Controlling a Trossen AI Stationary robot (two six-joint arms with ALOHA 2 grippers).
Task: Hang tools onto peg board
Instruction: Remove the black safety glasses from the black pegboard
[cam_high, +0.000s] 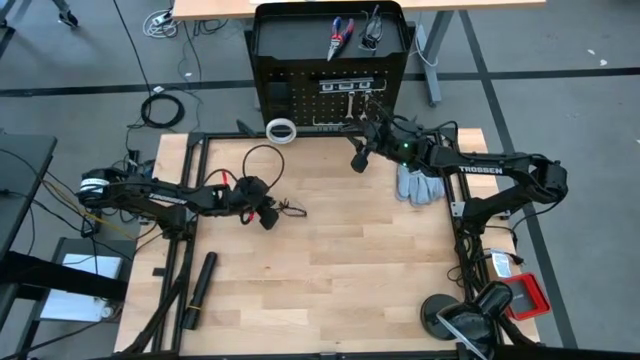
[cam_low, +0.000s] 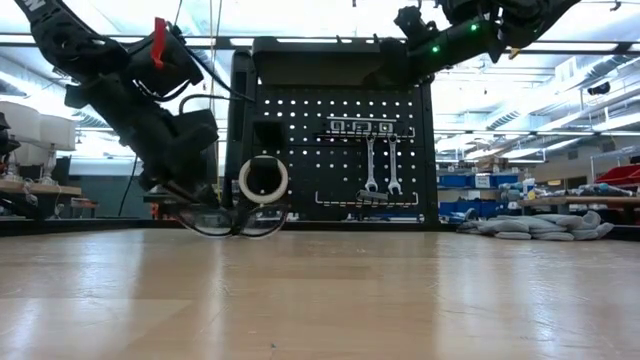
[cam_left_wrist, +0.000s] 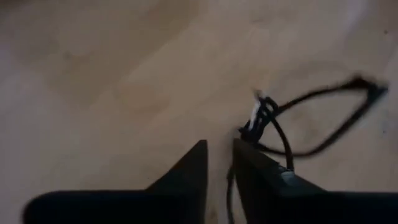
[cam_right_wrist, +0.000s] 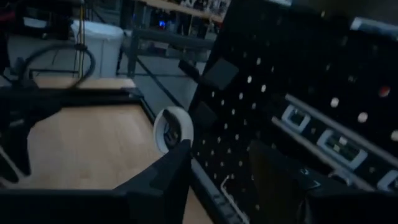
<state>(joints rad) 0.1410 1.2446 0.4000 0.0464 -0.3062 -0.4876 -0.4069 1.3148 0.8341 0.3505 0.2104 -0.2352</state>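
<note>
Left gripper (cam_high: 268, 214): low over the table's left-middle, fingers (cam_left_wrist: 189, 171) nearly together with only a thin gap, clamping nothing — a bundled black cable lies on the wood just beside the tips.
Right gripper (cam_high: 361, 158): raised near the peg board (cam_high: 300, 100), fingers (cam_right_wrist: 163, 174) spread apart, empty.
Peg board: upright at the table's far edge — two silver wrenches (cam_low: 381, 165) hang on it under a black strip with white squares (cam_low: 358, 127).
White tape ring (cam_high: 282, 130): at the board's foot.
Pliers (cam_high: 339, 38): red-and-blue handles, on the top shelf.
Gloves (cam_high: 417, 184): grey, under the right arm.
</note>
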